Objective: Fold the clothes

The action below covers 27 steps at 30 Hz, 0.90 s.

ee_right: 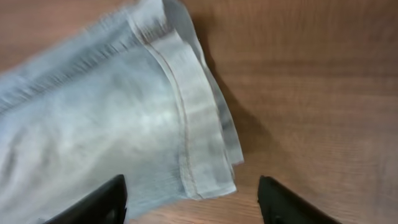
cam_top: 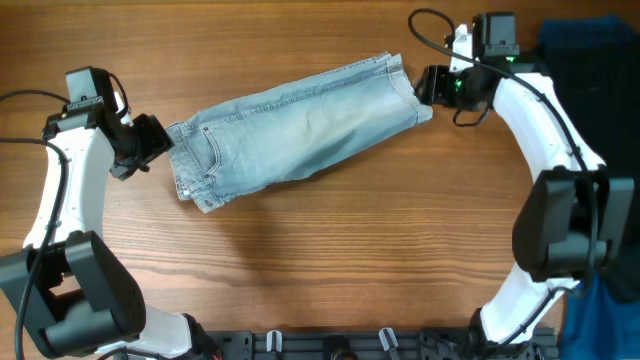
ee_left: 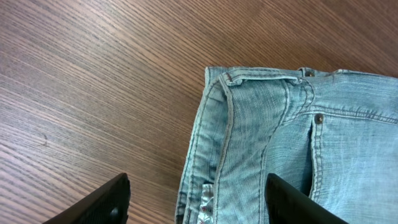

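The light blue denim shorts (cam_top: 295,128) lie folded lengthwise on the wooden table, waistband at the left, cuffed hem at the upper right. My left gripper (cam_top: 158,140) is open at the waistband end; its wrist view shows the waistband between the open fingers, and a rivet and a pocket seam (ee_left: 273,130) above the right finger. My right gripper (cam_top: 428,88) is open at the hem end; its wrist view shows the cuffed hem (ee_right: 199,124) lying flat between and above the open fingers (ee_right: 189,202). Neither gripper holds cloth.
A dark blue cloth (cam_top: 600,60) lies at the right edge behind my right arm. Black fixtures (cam_top: 380,345) run along the table's front edge. Bare wood (cam_top: 330,260) surrounds the shorts.
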Each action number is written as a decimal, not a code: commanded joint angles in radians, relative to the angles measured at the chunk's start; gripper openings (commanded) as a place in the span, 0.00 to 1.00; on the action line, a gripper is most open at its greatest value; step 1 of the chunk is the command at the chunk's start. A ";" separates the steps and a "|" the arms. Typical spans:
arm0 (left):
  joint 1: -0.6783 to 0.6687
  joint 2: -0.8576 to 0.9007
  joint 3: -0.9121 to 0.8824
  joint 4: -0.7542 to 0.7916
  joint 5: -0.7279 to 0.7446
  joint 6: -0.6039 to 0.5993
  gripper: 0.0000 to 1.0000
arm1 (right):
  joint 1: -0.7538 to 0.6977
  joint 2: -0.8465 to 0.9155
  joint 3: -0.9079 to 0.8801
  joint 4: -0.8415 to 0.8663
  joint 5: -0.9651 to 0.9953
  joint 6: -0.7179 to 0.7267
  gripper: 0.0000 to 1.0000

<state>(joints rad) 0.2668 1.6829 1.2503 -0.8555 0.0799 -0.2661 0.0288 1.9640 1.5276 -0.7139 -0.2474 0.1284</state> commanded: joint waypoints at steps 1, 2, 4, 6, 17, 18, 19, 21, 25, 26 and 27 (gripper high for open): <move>-0.003 -0.017 0.015 -0.002 0.013 0.013 0.69 | -0.003 0.089 0.002 -0.006 -0.115 0.002 0.47; -0.003 -0.017 0.015 -0.003 0.013 0.013 0.69 | -0.002 0.108 0.002 -0.002 -0.128 0.004 0.45; -0.003 -0.017 0.015 -0.014 0.013 0.013 0.69 | -0.003 0.158 0.002 0.021 -0.076 0.052 0.49; -0.003 -0.017 0.015 -0.026 0.013 0.013 0.70 | -0.011 0.201 0.002 0.042 -0.062 0.055 0.80; -0.003 -0.017 0.015 -0.037 0.019 0.024 0.70 | -0.023 0.275 0.003 0.055 -0.384 -0.144 0.16; -0.003 -0.017 0.015 -0.045 0.026 0.024 0.70 | -0.027 0.272 0.003 0.023 -0.352 -0.092 0.12; -0.003 -0.017 0.015 -0.055 0.032 0.024 0.70 | -0.031 0.272 0.003 -0.027 -0.304 -0.010 0.13; -0.003 -0.017 0.014 -0.106 0.035 0.022 0.72 | -0.028 0.272 0.002 -0.189 -0.201 0.114 0.16; -0.003 -0.016 -0.005 -0.156 0.075 -0.037 0.86 | -0.019 0.272 0.002 -0.276 -0.133 0.096 0.15; -0.003 -0.016 -0.010 -0.156 0.088 -0.037 0.87 | -0.019 0.272 0.002 -0.263 -0.134 0.091 0.16; -0.003 -0.015 -0.019 -0.156 0.089 -0.039 0.86 | -0.019 0.272 0.002 -0.254 -0.138 0.091 0.16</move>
<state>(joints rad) 0.2668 1.6829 1.2503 -1.0100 0.1211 -0.2836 0.0013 2.2147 1.5505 -0.9821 -0.5148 0.2050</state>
